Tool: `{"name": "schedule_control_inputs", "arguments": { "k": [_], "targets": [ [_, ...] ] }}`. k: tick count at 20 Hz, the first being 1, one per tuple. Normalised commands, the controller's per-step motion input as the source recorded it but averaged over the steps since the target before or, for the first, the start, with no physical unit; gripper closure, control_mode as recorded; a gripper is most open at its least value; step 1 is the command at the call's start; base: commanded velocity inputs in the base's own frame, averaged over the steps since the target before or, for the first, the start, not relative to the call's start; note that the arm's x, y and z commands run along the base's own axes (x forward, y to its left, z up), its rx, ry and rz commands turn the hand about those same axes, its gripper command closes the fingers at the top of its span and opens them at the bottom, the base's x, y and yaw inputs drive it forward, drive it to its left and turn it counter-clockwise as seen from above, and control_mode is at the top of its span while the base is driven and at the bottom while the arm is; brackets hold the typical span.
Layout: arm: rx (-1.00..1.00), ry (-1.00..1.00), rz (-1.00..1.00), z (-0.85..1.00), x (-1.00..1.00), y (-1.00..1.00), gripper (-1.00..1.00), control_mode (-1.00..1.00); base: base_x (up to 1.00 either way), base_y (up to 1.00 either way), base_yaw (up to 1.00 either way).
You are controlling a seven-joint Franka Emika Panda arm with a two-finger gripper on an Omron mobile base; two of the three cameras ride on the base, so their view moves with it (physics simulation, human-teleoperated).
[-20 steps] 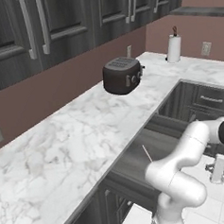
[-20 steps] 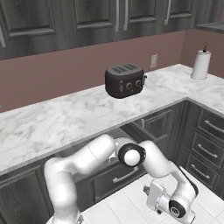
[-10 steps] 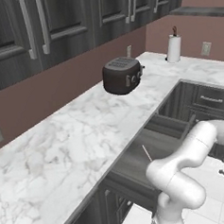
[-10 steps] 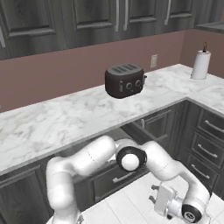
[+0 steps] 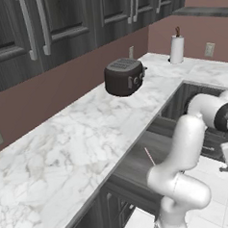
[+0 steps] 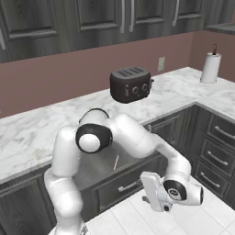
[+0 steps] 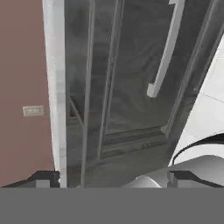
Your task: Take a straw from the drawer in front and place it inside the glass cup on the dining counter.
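The drawer (image 6: 114,172) stands pulled out from under the marble wall counter (image 5: 79,137), its plain grey inside open to view and its dark wood-grain front and silver bar handle (image 6: 128,186) facing the floor side. The straw (image 6: 116,162) lies flat on the drawer floor as a thin pale stick, seen again in the left base view as a short slanted line (image 5: 148,155) just beside the arm's white elbow.

The gripper (image 6: 153,193) hangs low in front of the drawer, out over the white tiled floor (image 6: 137,215), below and in front of the drawer front. It is well apart from the straw, which sits inside the drawer above and behind it. In the hand view the 2 dark fingertips (image 7: 43,179) stand near opposite sides of the picture's bottom, so the jaws are spread wide, with nothing between them. That view looks along the drawer front, where a silver handle (image 7: 166,52) runs up the picture and the straw cannot be made out.

On the counter stand a black toaster (image 5: 124,76) and, far off near the corner, a paper towel roll (image 5: 177,49).
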Motion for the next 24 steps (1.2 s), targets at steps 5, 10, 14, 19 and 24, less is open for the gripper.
{"name": "schedule_control_inputs", "arguments": {
  "k": [5,10,14,19,24],
  "targets": [
    [-0.51,0.01,0.13,1.0,-0.13,0.88,-1.0,-1.0,0.0,0.0,0.0],
    [-0.46,0.0,0.16,1.0,-0.05,0.73,-1.0,-1.0,0.0,0.0,0.0],
    [-0.44,0.01,0.17,1.0,0.0,0.68,-1.0,-1.0,0.0,0.0,0.0],
    [-0.31,0.19,0.06,0.91,0.26,0.48,-1.0,-1.0,0.0,0.0,0.0],
    [-0.23,0.19,0.01,0.19,0.74,0.12,-1.0,-1.0,0.0,0.0,0.0]
  ]
}}
